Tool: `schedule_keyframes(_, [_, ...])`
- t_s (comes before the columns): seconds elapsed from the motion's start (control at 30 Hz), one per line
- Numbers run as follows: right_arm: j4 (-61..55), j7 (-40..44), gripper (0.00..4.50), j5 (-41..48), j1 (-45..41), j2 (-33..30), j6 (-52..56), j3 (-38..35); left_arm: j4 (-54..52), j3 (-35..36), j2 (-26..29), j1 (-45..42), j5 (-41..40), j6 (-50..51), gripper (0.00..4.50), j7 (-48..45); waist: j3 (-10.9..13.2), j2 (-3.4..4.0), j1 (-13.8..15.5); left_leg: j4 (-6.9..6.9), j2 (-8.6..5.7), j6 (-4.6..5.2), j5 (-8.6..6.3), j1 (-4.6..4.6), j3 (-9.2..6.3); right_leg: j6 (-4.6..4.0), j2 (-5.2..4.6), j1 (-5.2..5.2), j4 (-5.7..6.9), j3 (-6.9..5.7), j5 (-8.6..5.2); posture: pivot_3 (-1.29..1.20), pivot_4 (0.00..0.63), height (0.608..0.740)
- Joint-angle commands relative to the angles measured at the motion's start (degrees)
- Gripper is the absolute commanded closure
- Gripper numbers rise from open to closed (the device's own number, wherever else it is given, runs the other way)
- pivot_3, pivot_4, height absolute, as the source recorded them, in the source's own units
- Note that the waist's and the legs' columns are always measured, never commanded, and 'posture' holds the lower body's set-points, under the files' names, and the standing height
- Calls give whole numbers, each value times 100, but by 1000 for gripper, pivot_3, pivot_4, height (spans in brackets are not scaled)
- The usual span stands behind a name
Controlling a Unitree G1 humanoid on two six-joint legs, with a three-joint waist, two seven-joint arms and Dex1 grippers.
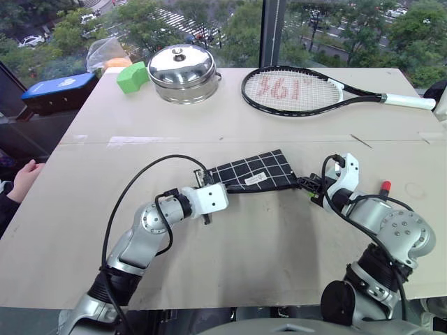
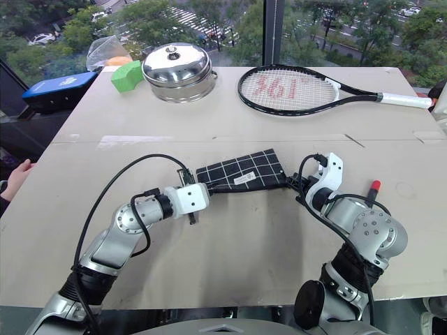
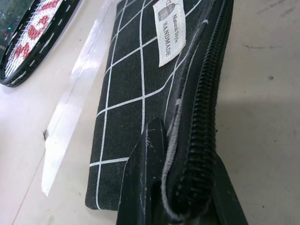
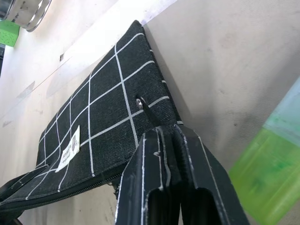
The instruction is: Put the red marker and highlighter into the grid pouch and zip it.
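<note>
Right tool (image 4: 174, 136) pinching grid pouch (image 4: 101, 126) zipper pull; highlighter (image 4: 267, 173) alongside.

Black grid pouch (image 3: 136, 93), white label (image 3: 168, 30) at top centre. Closed zipper (image 3: 206, 112) pinched in end effector (image 3: 180, 197) at bottom. Racket (image 3: 28, 37) upper left on pale worktop (image 3: 262, 117).

Head pair overhead, wrists close on grid pouch (image 3: 140, 89)
</note>
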Motion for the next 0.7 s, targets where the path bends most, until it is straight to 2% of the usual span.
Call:
schedule_keyframes(0.03, [-280,101,4446,277,91,277,36,54,-300,-44,-64,-65,-51,92,4500,0,0,0,0,0,0,0,0,0,0,0,0,0,0,0,0,0,150,740])
schedule_keyframes(0.2, [-560,276,4446,306,242,-45,-100,375,-288,-2,-112,-61,-116,229,4500,-2,0,0,-3,-1,0,0,0,-1,-1,0,0,-1,-1,0,0,0,150,740])
schedule_keyframes(0.33, [-980,784,4446,275,759,-927,-732,1365,-273,19,-118,-62,-158,281,4500,2,1,1,0,-2,0,1,-1,-2,1,2,-1,-2,-5,3,-2,0,150,740])
schedule_keyframes(0.43, [-1379,1425,4446,-249,1254,-2461,-1734,2849,-263,27,-115,-66,-162,280,4500,12,6,5,4,0,-1,1,-1,-5,1,2,-1,-2,-8,3,-1,0,150,740])
schedule_keyframes(0.53, [-1547,1874,3730,-999,1543,-3745,-2908,4044,-250,28,-113,-54,-154,264,4500,30,4,0,-5,-2,-1,2,-2,-5,0,21,-3,-4,-18,2,-14,0,150,740])
schedule_keyframes(0.6, [-1497,1939,2590,-1494,1606,-4236,-3549,4541,-252,26,-113,-35,-146,252,4500,42,4,-6,-8,-5,1,2,-2,-4,0,25,1,-5,-19,4,-17,0,150,740])
schedule_keyframes(0.63, [-1440,1986,2215,-1795,1598,-4470,-3943,4794,-258,23,-113,-27,-140,249,4500,45,7,-9,-7,-6,1,2,-2,-5,0,26,1,-5,-19,3,-18,0,150,740])
schedule_keyframes(0.7, [-1320,2124,2215,-2224,1580,-4743,-4622,5127,-286,26,-108,-13,-138,259,4500,43,9,-14,3,-5,3,1,-1,-5,0,28,2,-6,-19,3,-18,0,150,740])
